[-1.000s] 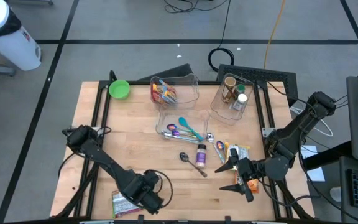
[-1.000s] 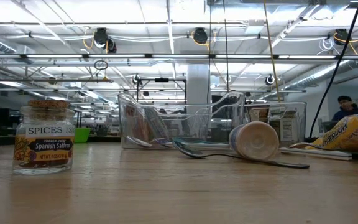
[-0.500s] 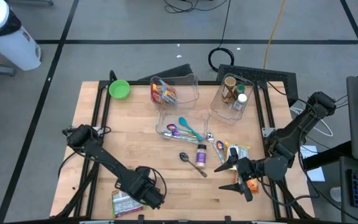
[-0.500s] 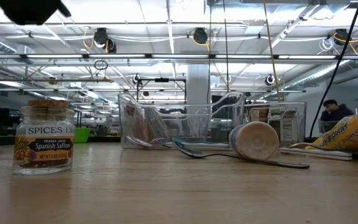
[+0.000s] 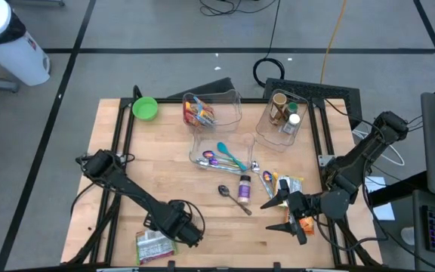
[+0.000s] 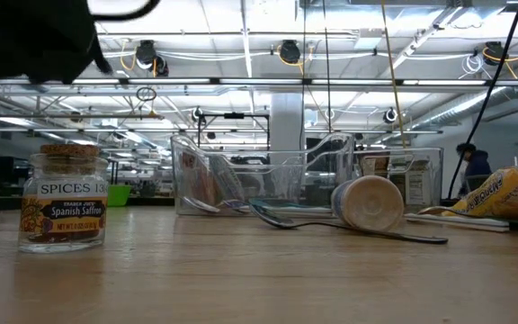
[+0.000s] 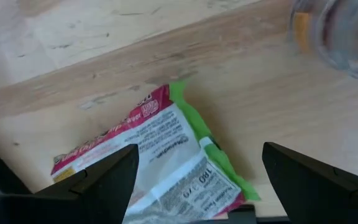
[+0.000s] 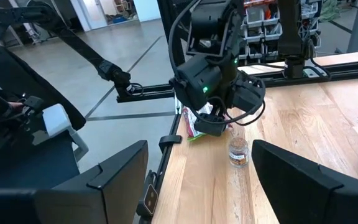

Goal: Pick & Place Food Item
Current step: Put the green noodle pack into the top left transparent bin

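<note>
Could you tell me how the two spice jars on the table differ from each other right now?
The saffron jar stands upright near the table's front edge; the other spice jar lies on its side nearer the middle. The saffron jar stands alone on bare wood, while the tipped jar rests beside a metal spoon. The saffron jar's label faces the low camera; the tipped jar shows its round end. Both are small glass jars, and neither is held.

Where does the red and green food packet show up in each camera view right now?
High view: food packet at the table's near-left edge, beside the left gripper.
Low view: not in it.
Left wrist view: packet lying flat ahead of the open fingers.
Right wrist view: packet mostly hidden under the left gripper.
Shared landmark: saffron jar.
</note>
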You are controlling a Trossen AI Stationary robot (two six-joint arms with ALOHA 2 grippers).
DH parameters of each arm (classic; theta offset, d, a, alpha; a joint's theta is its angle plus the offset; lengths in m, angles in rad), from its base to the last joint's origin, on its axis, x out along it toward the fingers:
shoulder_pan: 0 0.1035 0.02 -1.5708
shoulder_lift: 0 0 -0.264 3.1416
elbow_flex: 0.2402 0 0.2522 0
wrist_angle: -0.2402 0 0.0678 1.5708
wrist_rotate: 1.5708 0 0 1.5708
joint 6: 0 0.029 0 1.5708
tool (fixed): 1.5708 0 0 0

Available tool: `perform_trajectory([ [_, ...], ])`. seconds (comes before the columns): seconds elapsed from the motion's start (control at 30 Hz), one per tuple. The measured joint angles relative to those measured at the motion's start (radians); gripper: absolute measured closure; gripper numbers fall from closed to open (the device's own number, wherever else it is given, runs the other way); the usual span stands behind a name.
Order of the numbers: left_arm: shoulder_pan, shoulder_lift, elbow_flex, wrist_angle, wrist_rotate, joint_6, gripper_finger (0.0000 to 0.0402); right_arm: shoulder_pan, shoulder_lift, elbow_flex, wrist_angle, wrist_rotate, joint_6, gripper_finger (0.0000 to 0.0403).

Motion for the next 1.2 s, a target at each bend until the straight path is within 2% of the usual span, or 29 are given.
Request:
perform_trajectory([
  [0.2, 0.009, 0.001, -0.040, 0.017, 0.056, 0.023, 0.0051, 0.000, 0.000, 0.000, -0.001, 0.000, 0.000, 0.0124],
  [0.37, 0.008, 0.001, -0.053, 0.035, 0.055, 0.026, 0.0051, 0.000, 0.000, 0.000, -0.002, 0.000, 0.000, 0.0124],
  [0.6, 0.008, 0.001, -0.101, 0.144, 0.063, 0.015, 0.0051, 0.000, 0.000, 0.000, -0.014, 0.000, -0.002, 0.0124],
  [0.87, 0.011, 0.011, -0.103, 0.124, 0.060, -0.002, 0.0051, 0.000, 0.000, 0.000, -0.024, 0.000, 0.000, 0.0124],
  [1.2, 0.017, 0.077, -0.101, 0.163, 0.189, 0.066, 0.0051, 0.001, 0.000, 0.000, -0.040, 0.000, 0.012, 0.0124],
])
